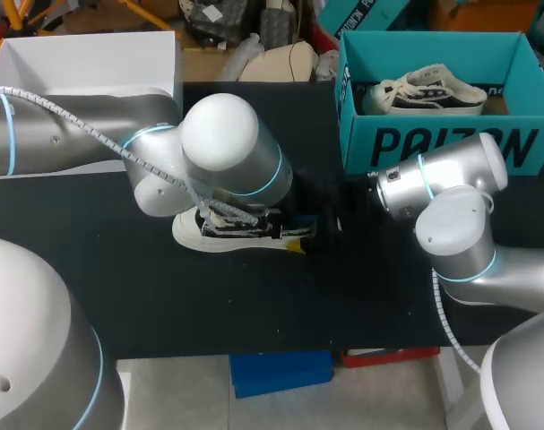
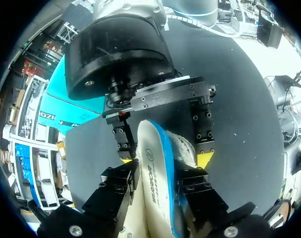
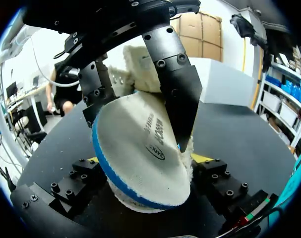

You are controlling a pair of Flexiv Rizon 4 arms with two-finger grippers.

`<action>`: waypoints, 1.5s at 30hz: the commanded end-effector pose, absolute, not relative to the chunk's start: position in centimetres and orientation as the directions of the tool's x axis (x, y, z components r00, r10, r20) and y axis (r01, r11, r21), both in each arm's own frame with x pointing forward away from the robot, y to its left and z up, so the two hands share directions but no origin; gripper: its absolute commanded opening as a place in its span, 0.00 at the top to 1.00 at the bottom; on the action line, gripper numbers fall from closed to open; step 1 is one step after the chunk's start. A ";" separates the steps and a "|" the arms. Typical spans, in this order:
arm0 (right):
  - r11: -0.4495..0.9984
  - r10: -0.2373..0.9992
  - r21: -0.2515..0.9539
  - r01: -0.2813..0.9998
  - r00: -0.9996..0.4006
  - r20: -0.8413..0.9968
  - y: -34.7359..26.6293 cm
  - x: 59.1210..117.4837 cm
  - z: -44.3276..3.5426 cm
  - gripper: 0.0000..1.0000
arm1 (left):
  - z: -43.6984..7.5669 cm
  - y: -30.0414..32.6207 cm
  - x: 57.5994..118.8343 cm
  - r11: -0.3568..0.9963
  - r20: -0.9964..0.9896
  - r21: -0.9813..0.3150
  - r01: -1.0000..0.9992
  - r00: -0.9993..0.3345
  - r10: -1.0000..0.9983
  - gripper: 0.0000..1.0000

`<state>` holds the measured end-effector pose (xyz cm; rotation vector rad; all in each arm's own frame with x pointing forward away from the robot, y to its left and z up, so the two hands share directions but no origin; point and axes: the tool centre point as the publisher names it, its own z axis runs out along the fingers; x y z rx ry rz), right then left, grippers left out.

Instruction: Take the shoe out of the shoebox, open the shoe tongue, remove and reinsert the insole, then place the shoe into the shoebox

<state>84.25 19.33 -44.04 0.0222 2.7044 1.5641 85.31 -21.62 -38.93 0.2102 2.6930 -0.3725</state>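
— Left wrist view first: what has your left pincer point(image 2: 157, 174) got?
— It is pinching the insole point(image 2: 152, 191), which stands on edge with one of my fingers against each side. My right pincer point(image 3: 148, 159) faces it, spread wide, with a yellow tip on either side of the shoe's heel. I cannot see that those tips press on it.
— And the shoe point(image 1: 220, 235)?
— It is on the table point(image 1: 164, 305), near the middle, partly hidden under my left arm. The teal shoebox point(image 1: 433, 143) stands at the far right corner, and another shoe point(image 1: 424, 92) lies in it.
— So how far along are you?
— About halfway, I judge. The shoe is out of the box. The insole has only its heel end lifted, with its front part still in the shoe, though I cannot see its lower end well. I cannot make out the tongue. What is left is to slide the insole back in, seat it flat, and carry the shoe to the shoebox.
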 end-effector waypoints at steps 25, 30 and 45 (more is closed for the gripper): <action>0.500 0.022 0.866 0.005 -1.000 -0.007 19.4 84.2 -44.4 1.00 | -28.9 -22.1 79.8 0.820 -0.299 -0.527 0.223 -0.952 0.067 1.00; 0.500 0.022 0.866 0.005 -1.000 -0.007 19.4 84.2 -44.4 1.00 | -24.3 -24.0 78.0 0.726 -0.248 -0.654 0.212 -0.967 0.058 1.00; 0.500 0.022 0.866 0.005 -1.000 -0.007 19.4 84.2 -44.4 1.00 | -13.8 -26.0 75.6 0.326 0.021 -0.945 0.025 -0.991 0.135 1.00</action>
